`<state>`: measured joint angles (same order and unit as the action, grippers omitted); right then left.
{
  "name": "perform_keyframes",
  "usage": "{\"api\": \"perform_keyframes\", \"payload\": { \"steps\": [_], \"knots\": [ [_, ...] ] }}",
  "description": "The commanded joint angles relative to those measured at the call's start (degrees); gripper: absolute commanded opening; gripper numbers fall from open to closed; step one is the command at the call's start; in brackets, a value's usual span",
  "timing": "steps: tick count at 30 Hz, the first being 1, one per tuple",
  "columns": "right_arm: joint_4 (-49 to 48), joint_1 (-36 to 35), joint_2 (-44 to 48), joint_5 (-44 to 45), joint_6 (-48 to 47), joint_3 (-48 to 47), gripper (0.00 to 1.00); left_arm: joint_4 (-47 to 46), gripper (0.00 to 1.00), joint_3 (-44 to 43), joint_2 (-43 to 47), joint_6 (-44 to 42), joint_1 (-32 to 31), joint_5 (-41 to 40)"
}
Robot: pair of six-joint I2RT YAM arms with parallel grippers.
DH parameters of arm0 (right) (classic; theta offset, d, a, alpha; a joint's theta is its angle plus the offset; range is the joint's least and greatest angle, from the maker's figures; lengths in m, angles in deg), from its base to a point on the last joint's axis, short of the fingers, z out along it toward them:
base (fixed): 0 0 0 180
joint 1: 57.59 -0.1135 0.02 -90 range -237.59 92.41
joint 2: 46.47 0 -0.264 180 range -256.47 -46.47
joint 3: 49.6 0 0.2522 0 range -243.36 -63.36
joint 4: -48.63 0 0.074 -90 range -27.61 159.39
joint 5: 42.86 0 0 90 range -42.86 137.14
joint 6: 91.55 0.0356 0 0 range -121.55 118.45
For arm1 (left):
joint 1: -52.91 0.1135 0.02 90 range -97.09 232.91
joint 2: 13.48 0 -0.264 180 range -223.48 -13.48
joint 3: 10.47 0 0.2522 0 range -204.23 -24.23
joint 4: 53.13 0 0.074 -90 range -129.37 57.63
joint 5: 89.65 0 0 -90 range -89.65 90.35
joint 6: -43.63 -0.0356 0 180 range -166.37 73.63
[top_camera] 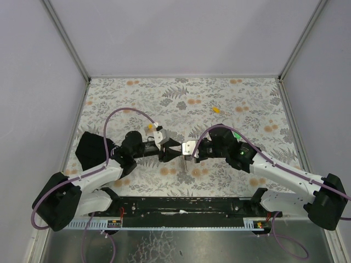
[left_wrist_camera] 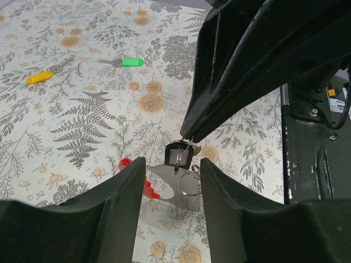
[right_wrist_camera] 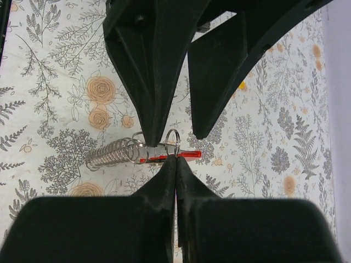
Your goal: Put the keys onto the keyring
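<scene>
Two sets nose to nose: my left jaws [left_wrist_camera: 169,167] are closing around the keyring [left_wrist_camera: 184,193]; at its 3 o'clock my right jaws [right_wrist_camera: 175,162] pinch the black-headed key [left_wrist_camera: 180,155]. Slight misalignment could pop it loose.

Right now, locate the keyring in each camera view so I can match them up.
Top external: the keyring at centre, between the two arms' tips.
Left wrist: the keyring low centre, its grey piece between the fingers of the left gripper.
Right wrist: the keyring left of centre, a silver coil, its end loop at the right gripper's tips.
Shared landmark: the right gripper, its tip beside the keyring in every view.
</scene>
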<state>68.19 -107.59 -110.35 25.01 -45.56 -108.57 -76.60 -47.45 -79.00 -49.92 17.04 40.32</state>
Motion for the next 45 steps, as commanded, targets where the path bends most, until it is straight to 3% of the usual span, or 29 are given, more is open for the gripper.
{"api": "perform_keyframes", "payload": {
  "steps": [1, 14, 28, 33, 45],
  "knots": [
    [-0.57, -0.62, 0.50, -1.51, -0.86, -3.36, 0.00, 2.89, 0.43, -3.36, -1.46, -4.56, 0.45, 3.10],
    [0.05, -0.62, 1.24, -1.71, -0.42, -3.15, 0.00, 6.34, 0.01, -5.93, -3.44, -6.11, 0.49, 6.71],
    [-8.28, -0.60, 6.43, 3.38, 3.69, 6.06, 0.00, -2.97, 0.00, -1.53, -1.37, 5.86, 0.63, -4.12],
    [-9.74, -0.62, 6.71, 2.98, 5.03, 7.95, 0.00, -9.23, 0.00, 0.04, -2.50, 10.68, 0.66, -4.96],
    [-13.33, -0.69, 5.78, 1.06, 7.93, 10.83, 0.00, -14.61, 0.00, 1.94, -1.79, 16.31, 0.61, -11.35]
  ]
}}
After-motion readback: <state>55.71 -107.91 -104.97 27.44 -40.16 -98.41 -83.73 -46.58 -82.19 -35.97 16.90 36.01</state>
